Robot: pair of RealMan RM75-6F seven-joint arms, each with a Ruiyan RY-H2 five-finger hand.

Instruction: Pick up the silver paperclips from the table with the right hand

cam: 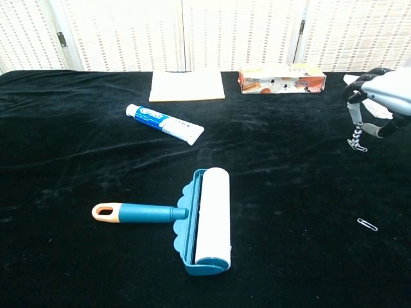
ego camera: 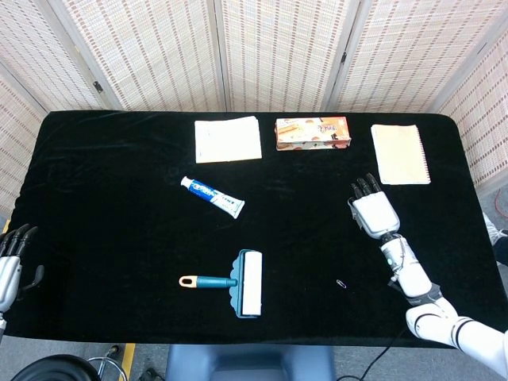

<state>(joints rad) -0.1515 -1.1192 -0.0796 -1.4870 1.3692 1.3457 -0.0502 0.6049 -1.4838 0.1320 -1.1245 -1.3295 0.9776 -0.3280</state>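
Observation:
My right hand (ego camera: pixel 373 213) hovers above the right side of the black table, palm down, with its fingers pointing to the far edge. In the chest view the right hand (cam: pixel 380 96) pinches a short string of silver balls (cam: pixel 357 142) that dangles below its thumb, with paperclips clinging to its end. One more single silver paperclip (ego camera: pixel 342 283) lies on the cloth near the front edge, in front of and slightly left of this hand; the chest view shows this loose paperclip (cam: pixel 367 224) at the lower right. My left hand (ego camera: pixel 9 258) hovers over the table's front left corner, fingers apart and holding nothing.
A teal lint roller (ego camera: pixel 238 282) lies front centre and a toothpaste tube (ego camera: pixel 212 197) behind it. Along the far edge are a white notepad (ego camera: pixel 228 139), a snack box (ego camera: pixel 312 133) and a spiral notebook (ego camera: pixel 400 153).

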